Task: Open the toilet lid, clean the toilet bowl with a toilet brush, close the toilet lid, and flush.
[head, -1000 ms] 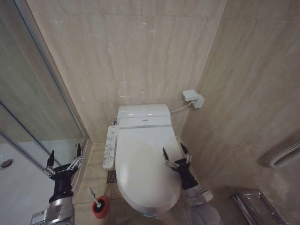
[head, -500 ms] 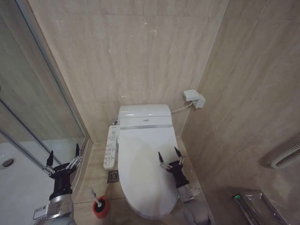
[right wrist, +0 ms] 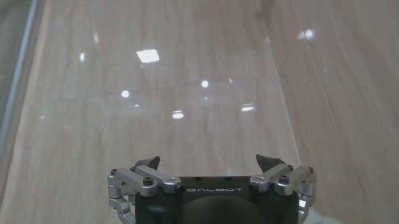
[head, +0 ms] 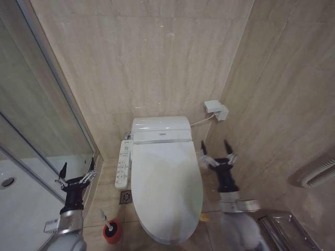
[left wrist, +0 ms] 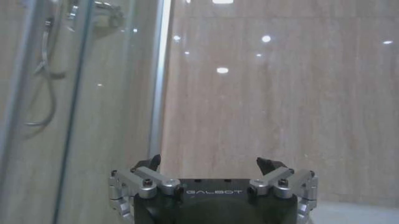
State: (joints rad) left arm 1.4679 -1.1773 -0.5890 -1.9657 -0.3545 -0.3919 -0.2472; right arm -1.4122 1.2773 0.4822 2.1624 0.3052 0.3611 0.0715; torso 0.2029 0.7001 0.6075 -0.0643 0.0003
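Observation:
The toilet lid (head: 166,188) is down, a glossy white oval covering the seat, so the toilet bowl is hidden under it. The toilet brush (head: 106,219) stands with its whitish handle up in a small red holder (head: 111,233) on the floor left of the toilet. My left gripper (head: 78,167) is open, pointing up beside the shower door, above and left of the brush; it also shows open in the left wrist view (left wrist: 210,163). My right gripper (head: 215,148) is open, raised just right of the lid near the side wall, holding nothing (right wrist: 209,161).
A control panel (head: 122,163) runs along the toilet's left side, below the tank (head: 159,128). A white wall box (head: 215,110) sits at the corner. The glass shower door (head: 36,120) and white shower tray (head: 21,206) are left. A floor drain (head: 124,196) lies near the brush.
My right gripper moved off the lid to the right and upward, toward the side wall. The left gripper shifted slightly lower and to the right. The lid stays closed.

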